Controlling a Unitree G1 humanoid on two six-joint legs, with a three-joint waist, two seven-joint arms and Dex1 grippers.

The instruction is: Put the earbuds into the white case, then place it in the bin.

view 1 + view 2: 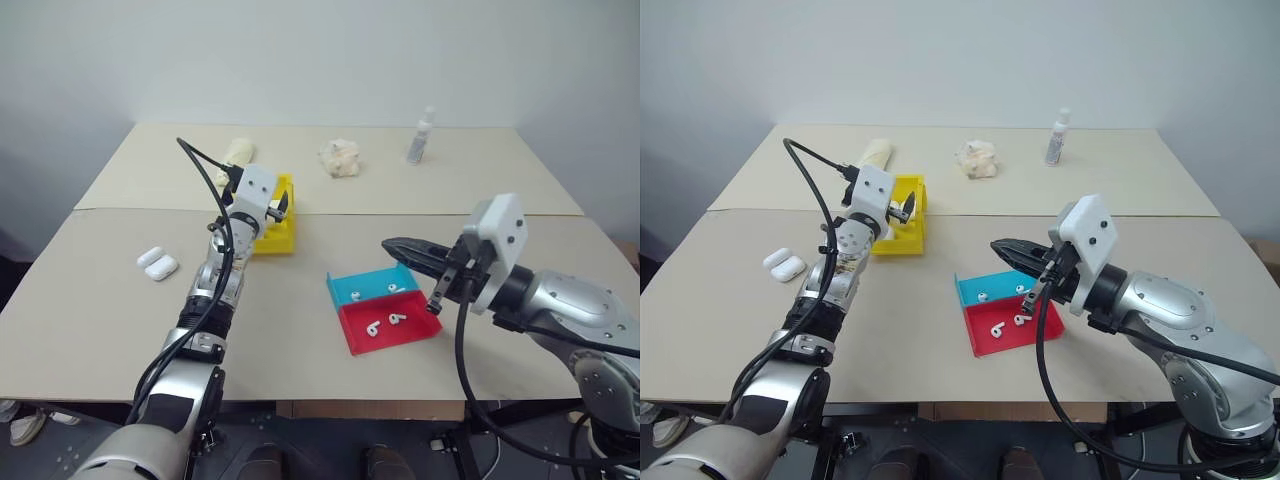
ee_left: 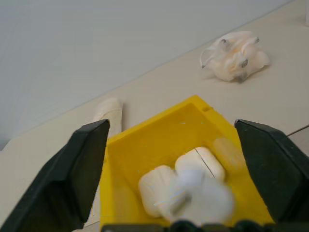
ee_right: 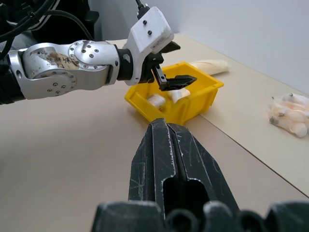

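- Left gripper (image 2: 178, 164) fingers (image 2: 72, 179) spread wide apart, nothing between them, hovering just over the bin (image 2: 145, 145); a blurred white case (image 2: 193, 195) sits directly below the gap, looks like it is dropping or just landed in the bin – can't tell which.
- Two more white cases in the bin, just beyond the blurred one, lying side by side on the bin floor.
- Right gripper (image 1: 400, 248) fingers pressed together, empty, pointing across at the left one from well apart, hanging above the blue-and-red tray (image 1: 345, 290).
- Earbuds (image 1: 388, 322) lie in that tray, right under the right fingers: two in the blue half, two in the red, loose.
- Spare cases (image 1: 158, 264): a pair on the surface (image 1: 300, 380), well off to the outer side of the left fingers, lids shut.
- Handling, judged: case is light, rigid, glossy, so slippery; pinch across the flat broad faces, not the rounded ends or the lid seam. Earbuds tiny and slick, likely to squirt out; take one by the stem, gently.
- Progress, judged: case placing looks about done for this round; earbuds remain in the tray.
- Beyond the bin: crumpled white wad (image 1: 339, 158), pale roll (image 1: 236, 153), small bottle (image 1: 421, 136) far past the right fingers.
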